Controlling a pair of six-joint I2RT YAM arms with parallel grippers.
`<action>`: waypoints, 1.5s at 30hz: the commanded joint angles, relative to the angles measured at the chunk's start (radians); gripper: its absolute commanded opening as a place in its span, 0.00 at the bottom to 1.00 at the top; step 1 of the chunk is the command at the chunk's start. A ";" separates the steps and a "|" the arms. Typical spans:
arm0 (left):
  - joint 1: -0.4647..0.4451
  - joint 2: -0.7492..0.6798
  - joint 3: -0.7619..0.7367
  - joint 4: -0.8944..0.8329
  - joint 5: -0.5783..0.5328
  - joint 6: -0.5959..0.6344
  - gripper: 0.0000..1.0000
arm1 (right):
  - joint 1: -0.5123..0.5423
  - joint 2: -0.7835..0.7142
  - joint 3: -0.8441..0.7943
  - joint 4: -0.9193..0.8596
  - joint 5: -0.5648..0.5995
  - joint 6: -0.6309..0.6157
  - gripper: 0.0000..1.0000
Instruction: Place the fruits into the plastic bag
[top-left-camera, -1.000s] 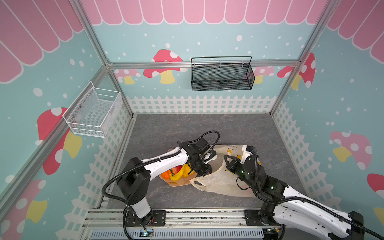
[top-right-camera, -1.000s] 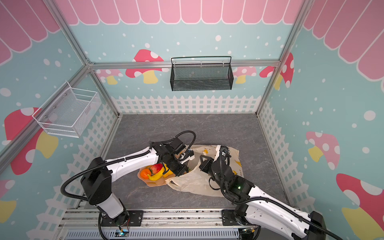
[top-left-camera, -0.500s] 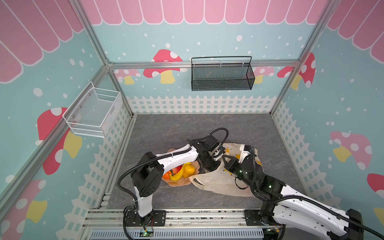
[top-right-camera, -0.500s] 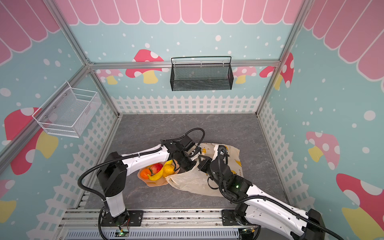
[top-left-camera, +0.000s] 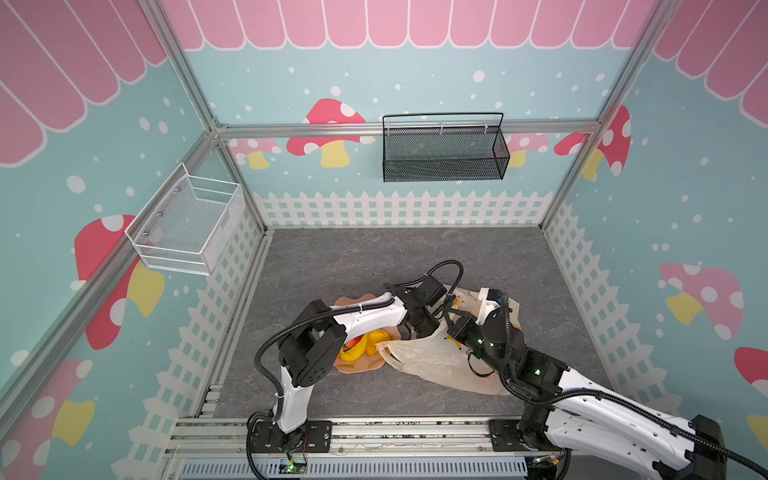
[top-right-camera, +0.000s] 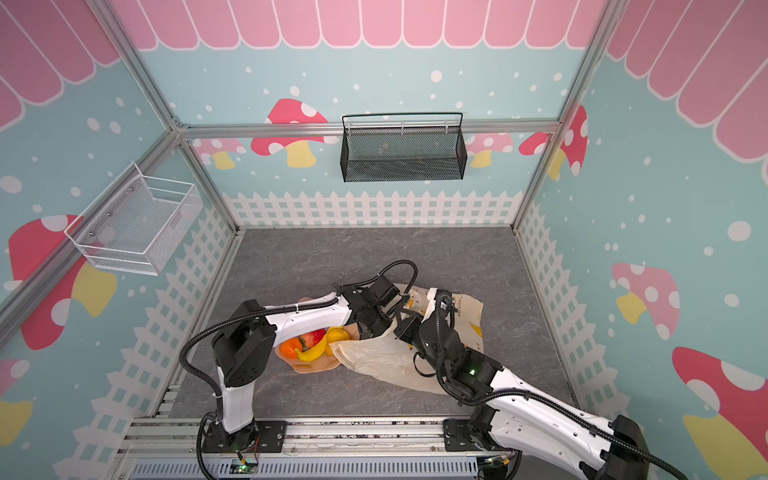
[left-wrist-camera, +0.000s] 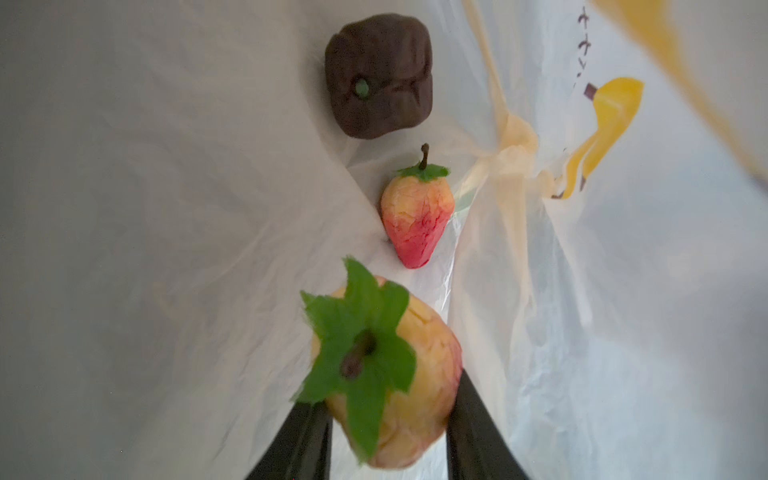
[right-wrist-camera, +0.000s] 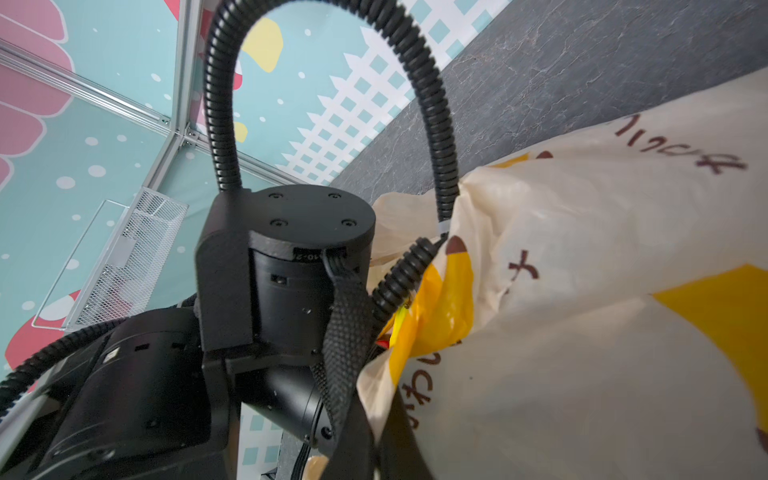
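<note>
left wrist view, inside the plastic bag (left-wrist-camera: 166, 174): my left gripper (left-wrist-camera: 384, 419) is closed around a pale yellow-and-red strawberry (left-wrist-camera: 399, 374), one black finger on each flank, green leaf cap toward the lens. beyond it, on the bag's floor, lie a smaller strawberry (left-wrist-camera: 417, 220) and a dark brown fruit (left-wrist-camera: 378, 75), apart from each other. right wrist view: my right gripper (right-wrist-camera: 376, 440) is clamped on the bag's rim, holding the mouth up beside the left arm (right-wrist-camera: 291, 257). in both top views the bag lies on the grey table (top-left-camera: 332, 270) just beside the peach plate (top-right-camera: 311, 368), where an orange (top-right-camera: 291, 347), a banana (top-right-camera: 311, 352), a red fruit (top-right-camera: 313, 337) and a yellow-orange pear-like fruit (top-right-camera: 338, 334) wait. risks, as i judge them: if i let go too near the mouth, the strawberry may roll back out along the sloping film. if the thin film clings to a finger as i pull out, it could drag the bag or tug the rim out of the right pinch, and the mouth would collapse. the bag is thin, crinkly, cream and translucent, printed with yellow bananas and dark lettering.
</note>
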 joint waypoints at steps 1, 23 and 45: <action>-0.010 0.026 0.011 0.093 0.073 -0.063 0.08 | -0.002 -0.010 -0.017 0.071 0.001 0.010 0.00; -0.017 0.009 -0.066 0.257 0.292 -0.239 0.60 | -0.002 -0.045 -0.054 0.074 0.017 0.029 0.00; 0.113 -0.160 -0.132 0.145 0.099 -0.223 0.66 | -0.002 -0.091 -0.053 0.022 0.023 0.027 0.00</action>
